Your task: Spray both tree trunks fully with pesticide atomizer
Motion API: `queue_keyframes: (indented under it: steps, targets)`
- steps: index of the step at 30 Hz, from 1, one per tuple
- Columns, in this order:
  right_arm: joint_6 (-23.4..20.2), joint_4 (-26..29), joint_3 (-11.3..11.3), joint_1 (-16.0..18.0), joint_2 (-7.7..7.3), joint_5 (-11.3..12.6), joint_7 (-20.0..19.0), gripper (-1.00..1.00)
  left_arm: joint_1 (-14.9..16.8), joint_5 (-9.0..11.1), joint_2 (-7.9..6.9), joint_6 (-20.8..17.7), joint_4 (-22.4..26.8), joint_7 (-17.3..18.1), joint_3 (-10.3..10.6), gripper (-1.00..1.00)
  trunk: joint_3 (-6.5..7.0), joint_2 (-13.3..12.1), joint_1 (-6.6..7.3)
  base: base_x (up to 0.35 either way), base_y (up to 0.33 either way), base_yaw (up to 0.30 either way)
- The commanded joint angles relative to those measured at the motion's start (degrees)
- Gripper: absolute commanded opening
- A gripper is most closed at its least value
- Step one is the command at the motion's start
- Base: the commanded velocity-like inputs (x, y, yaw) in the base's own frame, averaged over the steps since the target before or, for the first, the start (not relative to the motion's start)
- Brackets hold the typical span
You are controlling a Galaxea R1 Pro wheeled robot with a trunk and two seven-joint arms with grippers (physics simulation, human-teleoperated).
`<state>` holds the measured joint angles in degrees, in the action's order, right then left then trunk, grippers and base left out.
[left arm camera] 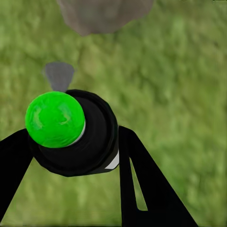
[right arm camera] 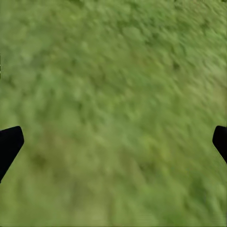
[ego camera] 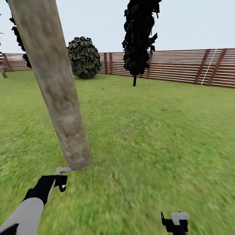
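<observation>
Left wrist view: atomizer (left arm camera: 78,137) clamped in left hand (left arm camera: 71,156), near trunk (left arm camera: 104,14)

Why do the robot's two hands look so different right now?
The left gripper has its fingers shut on the pesticide atomizer, whose cap glows green; the right gripper holds nothing, fingers spread wide. The left is near the tree trunk; the right hangs over bare lawn. Both have black fingers.

Round dark bush (ego camera: 84,57) stands at far side of grass, just in front of slat fence (ego camera: 182,67). Right of it is a black cone tree (ego camera: 139,36) w/ thin stem, also near the fence. Another dark tree (ego camera: 20,39) is partly hidden at far left. Pale grey sky (ego camera: 195,23) above.
</observation>
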<state>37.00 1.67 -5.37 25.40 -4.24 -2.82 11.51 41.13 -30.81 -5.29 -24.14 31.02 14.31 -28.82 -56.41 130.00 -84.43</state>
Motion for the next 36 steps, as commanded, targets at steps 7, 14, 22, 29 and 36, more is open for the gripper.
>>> queue_keyframes:
  steps: [7,14,22,29,36]
  targets:
    - [0.0,0.0,0.01,0.0,-0.03,0.01,0.0,1.0,-0.04,0.14,-0.07,0.0,0.08,-0.42,-0.02,-1.0,0.0,0.0,0.0,0.178,-0.247,0.222]
    - [0.0,0.0,0.01,0.0,-0.07,0.01,0.0,1.0,-0.09,0.17,-0.28,0.03,0.1,-0.86,-0.08,-1.0,0.0,0.0,0.0,0.227,-0.207,0.014]
    - [0.0,0.0,0.01,0.0,0.02,0.01,0.0,1.0,-0.09,0.22,-0.33,0.06,0.18,-0.87,-0.13,-1.0,0.0,0.0,0.0,0.118,-0.24,0.154]
    - [0.0,0.0,0.01,0.0,0.02,-0.01,-0.04,1.0,-0.09,0.22,-0.4,0.06,0.19,-0.87,-0.18,-1.0,0.0,0.0,0.0,0.002,-0.272,0.278]
    - [0.0,0.0,0.04,0.0,-0.22,0.01,0.0,1.0,-0.09,0.22,-0.42,0.13,0.19,-0.87,-0.19,-1.0,0.0,0.0,0.0,0.023,-0.274,0.091]
